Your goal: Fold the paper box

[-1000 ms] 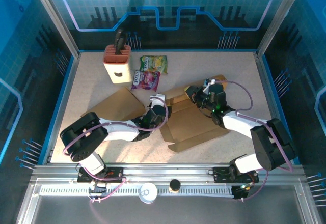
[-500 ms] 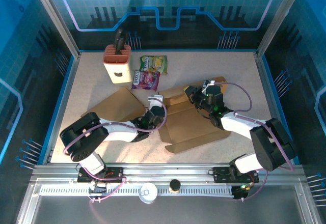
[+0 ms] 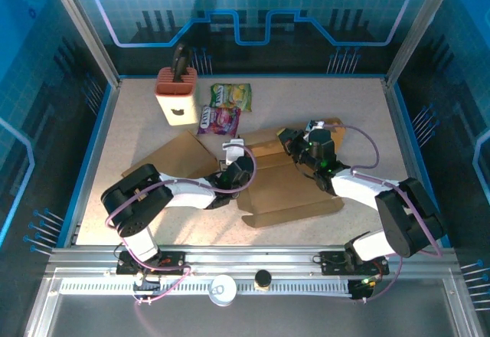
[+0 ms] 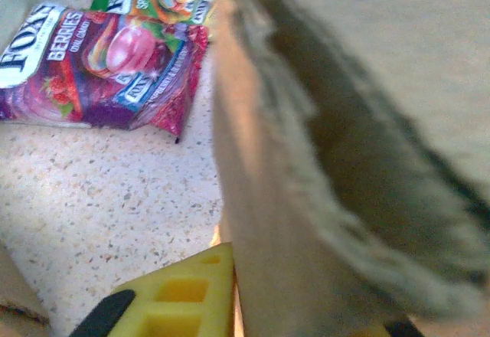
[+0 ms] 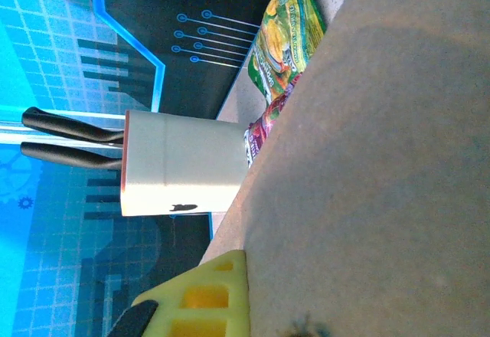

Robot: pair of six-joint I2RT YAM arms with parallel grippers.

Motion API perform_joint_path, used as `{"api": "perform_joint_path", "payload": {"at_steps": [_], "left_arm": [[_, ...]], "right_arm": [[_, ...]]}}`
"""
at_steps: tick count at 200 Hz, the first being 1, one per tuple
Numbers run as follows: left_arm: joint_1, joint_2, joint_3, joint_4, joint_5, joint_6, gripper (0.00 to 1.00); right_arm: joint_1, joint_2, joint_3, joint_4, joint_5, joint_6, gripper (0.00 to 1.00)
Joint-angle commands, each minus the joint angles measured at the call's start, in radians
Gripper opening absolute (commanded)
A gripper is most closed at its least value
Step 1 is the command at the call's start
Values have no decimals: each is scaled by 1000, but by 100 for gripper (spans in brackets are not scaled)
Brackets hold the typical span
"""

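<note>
The paper box (image 3: pixel 287 193) is a flat brown cardboard blank spread over the middle of the table, with one wide panel (image 3: pixel 178 157) reaching left. My left gripper (image 3: pixel 239 170) is shut on a raised edge of the box near its middle. In the left wrist view the cardboard (image 4: pixel 306 199) stands against one yellow finger (image 4: pixel 180 299) and hides the other. My right gripper (image 3: pixel 292 142) is shut on the box's far flap. In the right wrist view the flap (image 5: pixel 367 161) lies against the yellow finger (image 5: pixel 200 300).
A white knife block (image 3: pixel 176 96) with black handles stands at the back left. A green snack bag (image 3: pixel 230 94) and a purple one (image 3: pixel 218 119) lie just beyond the box. Blue walls enclose the table; open tabletop lies at the back right.
My left gripper has closed on the box's edge and moved slightly toward the back. The box's near panel has slid left. The right gripper has stayed shut on its flap.
</note>
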Motion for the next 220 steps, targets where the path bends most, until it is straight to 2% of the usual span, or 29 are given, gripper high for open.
{"api": "perform_joint_path", "payload": {"at_steps": [1, 65, 77, 87, 90, 108, 125, 140, 156, 181, 191, 206, 220], "left_arm": [[-9, 27, 33, -49, -22, -53, 0], [-12, 33, 66, -136, -70, -96, 0], [-12, 25, 63, -148, -82, -100, 0], [-12, 18, 55, -149, -90, -93, 0], [-12, 15, 52, -148, -92, -88, 0], [-10, -8, 33, -128, -85, -35, 0], [-1, -37, 12, -109, -66, 12, 0], [20, -71, -10, -91, -24, 28, 0], [48, -101, -28, -74, 25, 46, 0], [98, -123, -42, -45, 143, 84, 0], [115, -124, -38, -50, 182, 93, 0], [138, -122, -32, -60, 237, 98, 0], [152, -117, -24, -72, 264, 93, 0]], "right_arm": [[28, 4, -19, -69, -52, 6, 0], [30, -27, 1, -138, -68, -8, 0], [25, -45, 9, -178, -76, -29, 13], [15, -77, 20, -225, -84, -65, 30], [9, -92, 27, -256, -88, -84, 36], [-25, -186, 81, -461, -95, -191, 60], [-75, -291, 135, -633, -104, -313, 75], [-149, -364, 171, -743, -149, -389, 82], [-263, -417, 191, -812, -229, -426, 81], [-459, -460, 177, -828, -357, -427, 74], [-520, -447, 173, -819, -411, -423, 68], [-559, -404, 169, -793, -482, -408, 53], [-546, -376, 157, -757, -482, -394, 50]]}}
